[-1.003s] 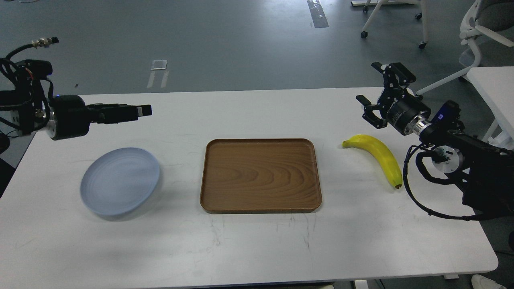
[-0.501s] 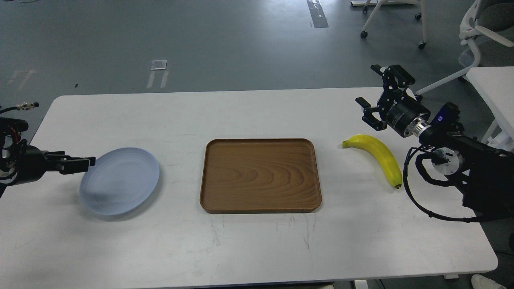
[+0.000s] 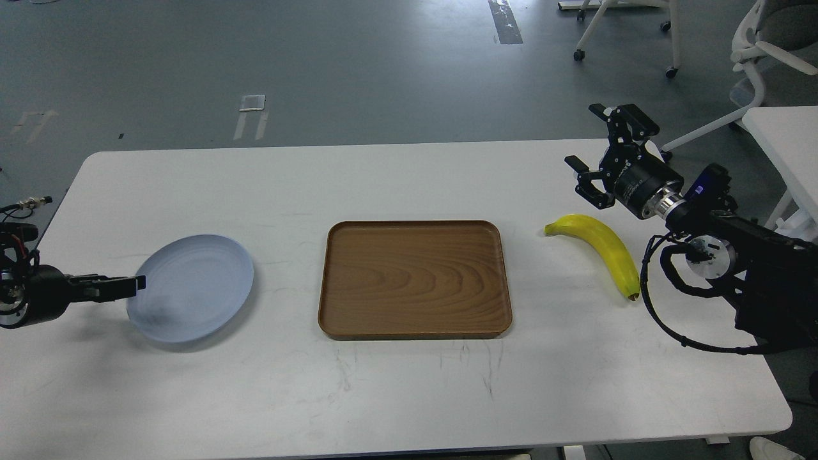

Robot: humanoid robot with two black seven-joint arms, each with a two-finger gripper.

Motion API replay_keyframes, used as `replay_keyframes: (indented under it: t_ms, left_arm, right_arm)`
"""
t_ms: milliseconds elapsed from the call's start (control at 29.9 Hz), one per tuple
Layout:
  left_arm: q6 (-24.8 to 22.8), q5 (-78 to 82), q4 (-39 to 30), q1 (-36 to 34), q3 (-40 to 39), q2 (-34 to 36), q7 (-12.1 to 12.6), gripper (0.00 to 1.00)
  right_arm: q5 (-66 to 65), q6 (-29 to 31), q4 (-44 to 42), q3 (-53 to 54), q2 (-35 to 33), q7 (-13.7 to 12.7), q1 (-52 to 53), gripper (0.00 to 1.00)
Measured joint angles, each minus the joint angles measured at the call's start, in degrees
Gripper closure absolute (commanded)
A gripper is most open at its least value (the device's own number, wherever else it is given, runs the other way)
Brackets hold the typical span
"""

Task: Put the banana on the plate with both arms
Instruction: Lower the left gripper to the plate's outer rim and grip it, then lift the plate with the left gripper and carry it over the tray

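The yellow banana (image 3: 604, 248) lies flat on the white table (image 3: 409, 390) to the right of the tray, dark tip toward me. The pale blue-grey plate (image 3: 195, 287) rests on the table's left side. My left gripper (image 3: 131, 285) is low over the table, pointing right, with its tip at the plate's left rim. It shows edge-on, so I cannot tell how its fingers stand. My right gripper (image 3: 583, 135) is open and empty, held above the table just behind the banana's stem end.
A rectangular brown wooden tray (image 3: 415, 278) lies in the middle of the table between plate and banana. Office chairs (image 3: 760, 57) and another white table (image 3: 789, 137) stand beyond the right edge. Grey floor lies behind the table.
My left arm has dropped from high behind the plate to table level at the plate's left rim. The right gripper has shifted only slightly. Banana, plate and tray stay put.
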Motion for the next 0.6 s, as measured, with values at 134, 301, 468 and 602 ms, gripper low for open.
replay_keyframes:
  t_ms: [134, 301, 468, 602]
  left_arm:
    - [0.0, 0.0, 0.8, 0.1, 0.0, -1.4, 0.0, 0.13]
    - [0.0, -0.1, 1.4, 0.8, 0.0, -2.1, 0.0, 0.35]
    - [0.0, -0.1, 2.2, 0.9, 0.0, -2.9, 0.0, 0.62]
    - [0.0, -0.1, 2.3, 1.0, -0.1, -3.2, 0.0, 0.9]
  right_arm:
    - [0.0, 0.0, 0.0, 0.0, 0.0, 0.0, -0.1, 0.01]
    - [0.0, 0.0, 0.0, 0.0, 0.0, 0.0, -0.2, 0.01]
    - [0.0, 0.0, 0.0, -0.1, 0.0, 0.0, -0.2, 0.01]
    - [-0.1, 0.0, 0.0, -0.1, 0.0, 0.0, -0.2, 0.01]
